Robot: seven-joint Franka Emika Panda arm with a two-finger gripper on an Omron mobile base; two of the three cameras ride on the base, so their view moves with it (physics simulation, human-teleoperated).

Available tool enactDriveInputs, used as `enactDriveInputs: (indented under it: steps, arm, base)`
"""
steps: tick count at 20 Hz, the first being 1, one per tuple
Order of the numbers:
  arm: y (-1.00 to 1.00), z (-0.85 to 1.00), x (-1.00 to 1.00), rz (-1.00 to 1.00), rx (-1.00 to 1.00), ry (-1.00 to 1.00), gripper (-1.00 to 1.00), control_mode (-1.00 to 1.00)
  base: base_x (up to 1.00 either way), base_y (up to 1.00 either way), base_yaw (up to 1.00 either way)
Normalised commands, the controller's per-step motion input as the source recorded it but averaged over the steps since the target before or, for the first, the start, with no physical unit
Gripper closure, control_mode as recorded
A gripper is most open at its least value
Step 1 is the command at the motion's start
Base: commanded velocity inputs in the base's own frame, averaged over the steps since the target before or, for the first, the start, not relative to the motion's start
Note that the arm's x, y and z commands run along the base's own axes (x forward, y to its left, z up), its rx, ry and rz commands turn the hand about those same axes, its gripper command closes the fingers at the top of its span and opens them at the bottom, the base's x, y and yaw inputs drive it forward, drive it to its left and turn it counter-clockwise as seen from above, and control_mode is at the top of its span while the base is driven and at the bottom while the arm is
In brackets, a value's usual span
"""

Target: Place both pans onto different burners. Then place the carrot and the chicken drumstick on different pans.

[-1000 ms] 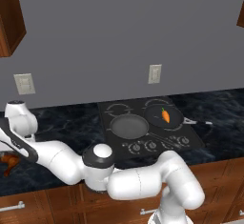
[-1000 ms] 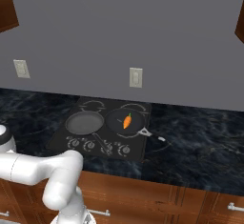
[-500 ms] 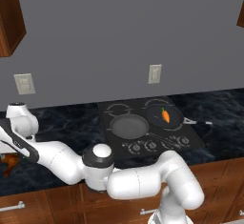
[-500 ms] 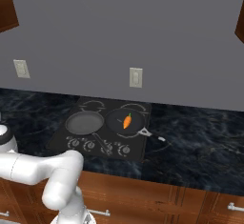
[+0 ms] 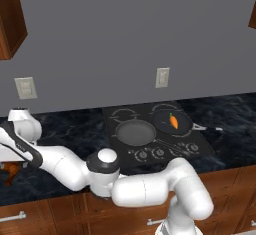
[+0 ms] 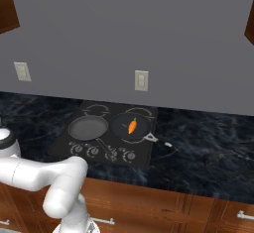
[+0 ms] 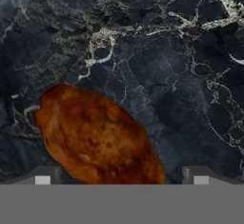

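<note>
Two dark pans sit side by side on the black cooktop [image 5: 197, 146]. The left pan [image 5: 135, 131] [image 6: 88, 127] is bare. In the right pan [image 5: 184, 125] [image 6: 121, 128] lies the orange carrot [image 5: 173, 121] [image 6: 132, 126]. A rear burner [image 5: 123, 113] [image 6: 95, 110] behind the left pan is uncovered. The reddish-brown chicken drumstick [image 7: 95, 137] [image 5: 10, 170] lies on the dark marble counter at the far left. My gripper [image 7: 121, 178] hangs open just over it, one fingertip on either side of its near end.
The right pan's long handle [image 5: 207, 128] sticks out over the counter to the right of the cooktop. Knobs [image 5: 160, 152] line the cooktop's front edge. Wall outlets [image 5: 25, 87] [image 5: 162, 77] are on the grey backsplash. Wooden cabinet fronts [image 6: 163, 204] run below the counter.
</note>
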Motion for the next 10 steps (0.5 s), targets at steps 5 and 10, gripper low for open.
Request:
enactDriveInputs:
  steps: [5, 10]
  arm:
    - [0.01, 0.0, -0.03, 0.01, -0.01, 0.0, -1.0, -1.0]
    - [0.0, -0.02, -0.18, 0.01, -0.05, 0.0, -1.0, -1.0]
  base:
    - [0.0, 0.0, 0.0]
    - [0.0, 0.0, 0.0]
